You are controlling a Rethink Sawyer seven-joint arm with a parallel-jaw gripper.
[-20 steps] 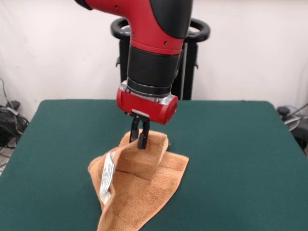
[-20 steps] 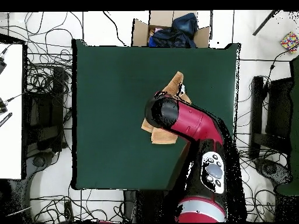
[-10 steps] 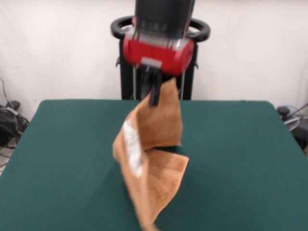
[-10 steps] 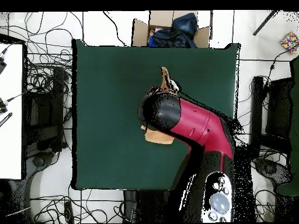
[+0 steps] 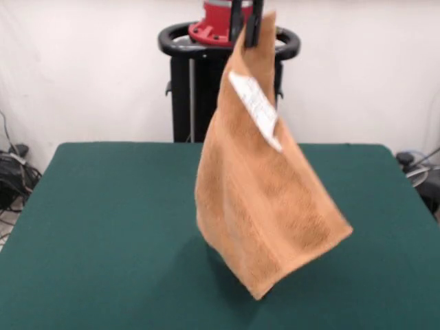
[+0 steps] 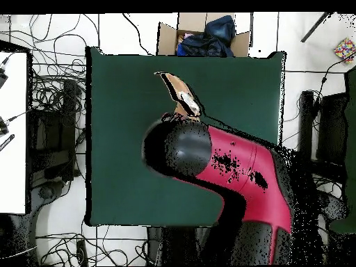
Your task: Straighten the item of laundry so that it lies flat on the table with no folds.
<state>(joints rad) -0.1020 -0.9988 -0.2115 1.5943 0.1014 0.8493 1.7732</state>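
Above the table [image 5: 89, 227], hanging by one pinched corner: towel [image 5: 258, 206], label [image 5: 254, 106] facing outward, lowest tip apparently clear of the felt. Gripper [image 5: 246, 24] clamping that top corner between black fingers. Judging the cloth soft, light and limp, draping and swinging freely; likely best grasping at hemmed corners for spreading. Crowding the floor around the table: cables, a cardboard box [image 6: 201, 35] of clothes. Blocking nothing on the felt itself.

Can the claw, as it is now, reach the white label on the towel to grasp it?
Probably not: the claw is already shut on the towel's top corner, holding it up. The label hangs just below, unobstructed, but the claw is occupied.
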